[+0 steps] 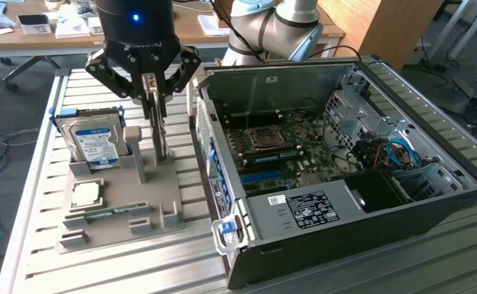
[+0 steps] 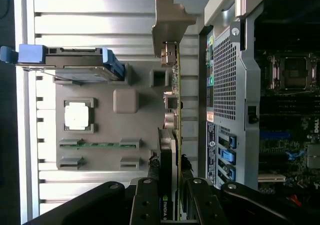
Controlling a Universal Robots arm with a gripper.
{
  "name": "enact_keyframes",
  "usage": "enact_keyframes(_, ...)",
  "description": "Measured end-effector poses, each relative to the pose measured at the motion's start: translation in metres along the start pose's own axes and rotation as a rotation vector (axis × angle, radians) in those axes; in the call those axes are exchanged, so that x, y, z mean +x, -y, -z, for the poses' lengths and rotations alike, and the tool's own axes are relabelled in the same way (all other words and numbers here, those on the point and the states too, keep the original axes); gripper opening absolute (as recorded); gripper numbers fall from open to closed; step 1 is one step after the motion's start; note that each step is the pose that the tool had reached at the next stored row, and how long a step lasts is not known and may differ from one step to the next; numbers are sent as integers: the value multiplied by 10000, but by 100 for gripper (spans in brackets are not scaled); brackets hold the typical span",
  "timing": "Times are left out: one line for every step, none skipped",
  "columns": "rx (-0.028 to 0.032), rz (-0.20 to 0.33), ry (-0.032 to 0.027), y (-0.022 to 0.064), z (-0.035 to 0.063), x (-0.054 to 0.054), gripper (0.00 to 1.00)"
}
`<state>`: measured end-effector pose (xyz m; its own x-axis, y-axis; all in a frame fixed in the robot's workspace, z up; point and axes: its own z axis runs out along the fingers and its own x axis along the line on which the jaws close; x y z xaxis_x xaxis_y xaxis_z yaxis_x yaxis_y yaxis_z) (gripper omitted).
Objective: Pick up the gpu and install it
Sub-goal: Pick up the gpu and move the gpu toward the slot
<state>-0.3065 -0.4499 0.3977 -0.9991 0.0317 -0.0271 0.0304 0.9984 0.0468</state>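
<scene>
The gpu stands on edge in the grey holder, a thin card with a green board and a black face. In the wrist view the gpu runs edge-on, and its silver bracket is at the far end. My gripper hangs straight above the holder, with its fingers pressed on both sides of the card's upper edge. I cannot tell whether the card's lower edge still sits in the holder's slot. The open computer case lies just to the exterior view's right, its motherboard exposed.
On the same holder stand a blue-labelled hard drive, a square processor and a narrow green memory stick. The case's rear wall lies close beside the card. Everything rests on a slatted metal table.
</scene>
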Motion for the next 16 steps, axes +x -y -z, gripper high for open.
enact_keyframes(1,0,-2,-1,25,-1,27)
enact_keyframes(0,0,0,-2,49,-2,27)
enact_keyframes(1,0,0,-3,74,-3,27)
enact_keyframes(0,0,0,-5,97,-4,27)
enact_keyframes(0,0,0,-6,122,-5,27)
enact_keyframes(1,0,-1,-7,145,-6,27)
enact_keyframes(1,0,0,-8,166,-6,27)
enact_keyframes(0,0,0,-9,187,-7,27)
enact_keyframes(0,0,0,-10,206,-8,27)
enact_keyframes(-1,0,0,-10,223,-8,27)
enact_keyframes(0,0,0,-11,240,-9,27)
enact_keyframes(0,0,0,-12,254,-9,27)
enact_keyframes(0,0,0,-12,264,-9,27)
enact_keyframes(-1,0,0,-12,267,-10,27)
enact_keyframes(-1,0,1,-13,266,-10,27)
enact_keyframes(0,0,0,-12,267,-10,27)
